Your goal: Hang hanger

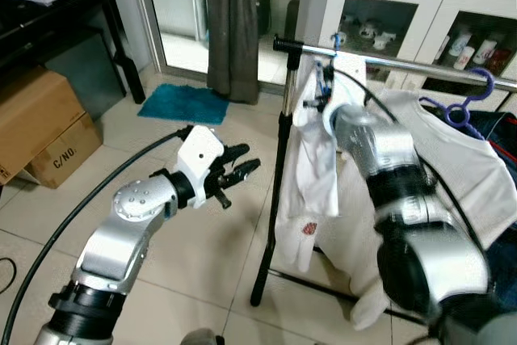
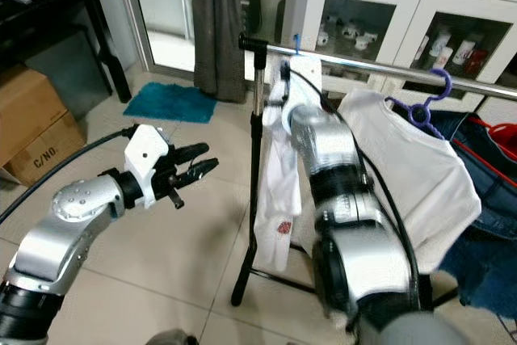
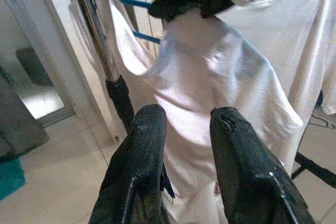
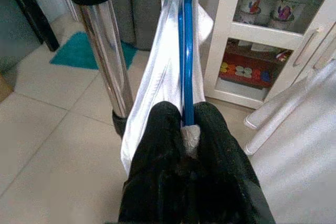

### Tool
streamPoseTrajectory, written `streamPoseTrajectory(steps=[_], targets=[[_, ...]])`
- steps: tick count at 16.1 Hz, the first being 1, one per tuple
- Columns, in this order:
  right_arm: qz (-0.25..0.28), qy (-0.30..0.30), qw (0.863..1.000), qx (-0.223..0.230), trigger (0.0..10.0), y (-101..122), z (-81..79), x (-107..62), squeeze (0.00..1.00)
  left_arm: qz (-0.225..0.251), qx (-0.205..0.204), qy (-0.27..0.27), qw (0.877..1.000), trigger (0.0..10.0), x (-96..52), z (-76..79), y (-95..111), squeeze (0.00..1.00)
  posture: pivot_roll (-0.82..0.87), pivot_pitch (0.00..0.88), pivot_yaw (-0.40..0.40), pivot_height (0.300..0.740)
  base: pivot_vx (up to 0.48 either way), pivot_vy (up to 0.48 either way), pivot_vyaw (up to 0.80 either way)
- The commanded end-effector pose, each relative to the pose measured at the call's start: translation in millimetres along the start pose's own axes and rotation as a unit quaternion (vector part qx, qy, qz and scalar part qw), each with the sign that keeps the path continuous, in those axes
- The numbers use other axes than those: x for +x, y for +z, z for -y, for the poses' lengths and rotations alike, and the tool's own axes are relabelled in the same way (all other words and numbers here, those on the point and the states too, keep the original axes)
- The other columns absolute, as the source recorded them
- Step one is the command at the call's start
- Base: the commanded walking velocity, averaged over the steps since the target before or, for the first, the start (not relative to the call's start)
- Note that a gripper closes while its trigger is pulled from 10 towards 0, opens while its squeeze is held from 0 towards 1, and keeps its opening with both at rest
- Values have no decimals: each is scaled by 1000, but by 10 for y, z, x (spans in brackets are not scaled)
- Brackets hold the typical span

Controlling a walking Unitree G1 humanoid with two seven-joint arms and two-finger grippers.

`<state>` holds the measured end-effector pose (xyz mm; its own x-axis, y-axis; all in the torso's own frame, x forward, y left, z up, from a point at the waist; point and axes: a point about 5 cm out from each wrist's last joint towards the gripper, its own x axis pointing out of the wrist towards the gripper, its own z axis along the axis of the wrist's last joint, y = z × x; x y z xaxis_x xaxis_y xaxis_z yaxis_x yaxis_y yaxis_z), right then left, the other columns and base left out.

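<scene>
Blue plastic hanger carrying a white T-shirt, held up at the end of the chrome clothes-rail, close by the rail's upright steel post. The hook shows just at the rail's top line; whether it already bears on the rail cannot be told. The right gripper is clamped on the hanger's blue bar, its two black fingers pressed either side, with the shirt's cloth falling ahead of and beside the fingertips. The post stands just beside this gripper, on its outer side; further along the rail, behind the right arm, a purple plastic hanger bears a second white shirt.

The left gripper is held out in the air, well short of the post, empty, its fingers slightly parted, facing the hung shirt.

To do the step well, judged from this pose: carry the hook over the rail's crest and lower it until the rail takes the weight before loosening the grip; keep the hanger square to the rail so the hook does not ride off the nearby end; part the fingers gently, so the cloth is not dragged along. The left gripper could steady the swinging shirt if needed.
</scene>
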<state>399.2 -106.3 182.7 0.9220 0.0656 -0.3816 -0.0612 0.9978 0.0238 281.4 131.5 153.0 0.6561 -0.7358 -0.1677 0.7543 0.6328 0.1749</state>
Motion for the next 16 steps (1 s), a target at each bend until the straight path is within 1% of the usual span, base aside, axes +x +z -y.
streamPoseTrajectory(steps=[1, 3, 6, 10, 11, 12, 14, 15, 16], targets=[[14, -3, 1000, 6, 10000, 76, 8, 18, 0, 4, 13, -3, 1000, 10000, -13, -35, 79, 0, 61, 0, -22, 740, 0, 0, 0], [6, -18, 1000, 9, 10000, 75, 32, 67, 0, 0, 16, -5, 1000, 10000, -42, -34, 81, 0, 63, 0, -30, 740, 0, 0, 0], [-39, 0, 999, 7, 10000, -63, 1, 103, 0, -7, 13, -9, 1000, 10000, -59, -16, 59, 0, 62, 0, -37, 740, 0, 0, 0], [-58, -7, 998, 9, 10000, -211, 28, 129, 0, -13, 10, -11, 1000, 10000, -46, 1, 34, 0, 58, 0, -35, 740, 0, 0, 0], [-46, 1, 999, 11, 10000, -206, 20, 135, 0, -14, 8, -11, 1000, 10000, -46, -2, 31, 0, 58, 0, -32, 740, 0, 0, 0], [-3, 19, 1000, 18, 10000, -123, 13, 136, 1000, -11, -1, -3, 1000, 10000, -43, -15, 31, 0, 59, 0, -29, 740, 0, 0, 0], [59, 45, 997, 29, 10000, 11, 16, 117, 1000, -7, -23, 33, 999, 10000, -35, -71, 22, 0, 58, 0, -25, 740, 0, 0, 0], [85, 56, 994, 24, 10000, 50, 43, 98, 1000, -5, -37, 53, 998, 10000, -29, -94, 5, 0, 58, 0, -24, 740, 0, 0, 0], [106, 79, 991, 30, 10000, 54, 99, 52, 1000, 7, -46, 69, 997, 10000, -21, -92, 1, 0, 54, 0, -19, 740, 0, 0, 0]])
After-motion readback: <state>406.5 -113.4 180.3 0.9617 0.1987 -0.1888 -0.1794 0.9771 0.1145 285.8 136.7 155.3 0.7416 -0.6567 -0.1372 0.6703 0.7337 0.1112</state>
